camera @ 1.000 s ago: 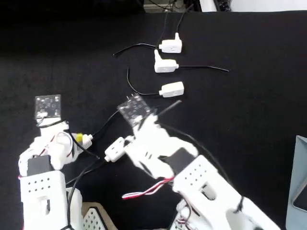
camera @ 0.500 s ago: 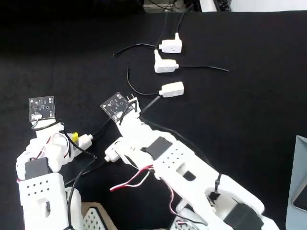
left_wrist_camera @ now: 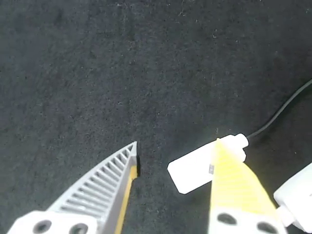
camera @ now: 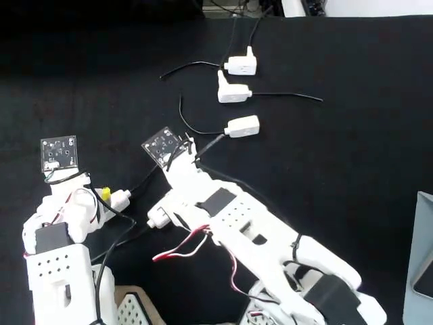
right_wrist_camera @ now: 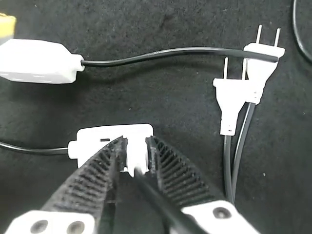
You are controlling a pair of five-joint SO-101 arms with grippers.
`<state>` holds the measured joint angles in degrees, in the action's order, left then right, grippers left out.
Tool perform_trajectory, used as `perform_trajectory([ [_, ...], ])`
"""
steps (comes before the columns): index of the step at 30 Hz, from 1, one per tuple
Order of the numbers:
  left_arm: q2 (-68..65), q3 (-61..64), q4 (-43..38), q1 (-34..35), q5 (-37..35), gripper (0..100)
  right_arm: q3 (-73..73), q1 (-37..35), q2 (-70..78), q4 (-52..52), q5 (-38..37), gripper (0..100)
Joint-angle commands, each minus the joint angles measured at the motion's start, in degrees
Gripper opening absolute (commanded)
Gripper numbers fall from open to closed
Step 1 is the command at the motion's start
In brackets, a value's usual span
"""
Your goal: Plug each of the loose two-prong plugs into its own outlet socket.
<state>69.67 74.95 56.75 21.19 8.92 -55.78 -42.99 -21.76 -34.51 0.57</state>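
Gripping a white plug (right_wrist_camera: 137, 157) between its black fingers, the right gripper (right_wrist_camera: 136, 146) is drawn narrow, and the plug's black cord runs back between the fingers. The plug sits against the long side of the near socket block (right_wrist_camera: 109, 139). Cannot tell whether the prongs are seated.

The second socket block (right_wrist_camera: 36, 61) lies just beside it, with its cord trailing across the cloth. That cord crosses the body of the outer loose plug (right_wrist_camera: 262, 52). The inner loose plug (right_wrist_camera: 233, 100) lies flat alongside, touching it, with the prongs of both pointing the same way.

The left gripper (left_wrist_camera: 175, 143) is spread wide, one finger grey and one yellow, and holds nothing. It hangs low over the cloth, and the second socket block is partly hidden behind the yellow finger.

On the black table (camera: 352, 169), both near blocks lie toward the near edge, left of centre, close by the arms. Three more white blocks lie toward the far edge, about centre, well apart from the grippers:
- rear block (camera: 240, 65)
- middle block (camera: 233, 93)
- front block (camera: 242, 126)

Each trails a thin black cord. A grey bin (camera: 423, 257) stands at the right edge.
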Motion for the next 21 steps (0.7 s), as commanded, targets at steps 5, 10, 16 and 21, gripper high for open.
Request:
perform_trajectory([
  [5, 0.7, -0.4, -1.1, 0.6, -0.8, 24, 2.2, 0.6, 1.2, -1.3, -0.4, 1.2],
  [10, 0.8, 0.0, -1.2, 0.5, -0.8, 24, 1.8, 0.6, 3.0, -1.0, -0.4, 1.2],
  [16, 0.8, 0.1, -1.2, 0.5, -0.8, 24, 2.0, 0.6, 7.8, -0.9, -0.5, 1.2],
  [21, 0.8, 0.1, -1.2, 0.5, -0.8, 24, 1.8, 0.5, 8.3, -0.9, -0.5, 1.2],
])
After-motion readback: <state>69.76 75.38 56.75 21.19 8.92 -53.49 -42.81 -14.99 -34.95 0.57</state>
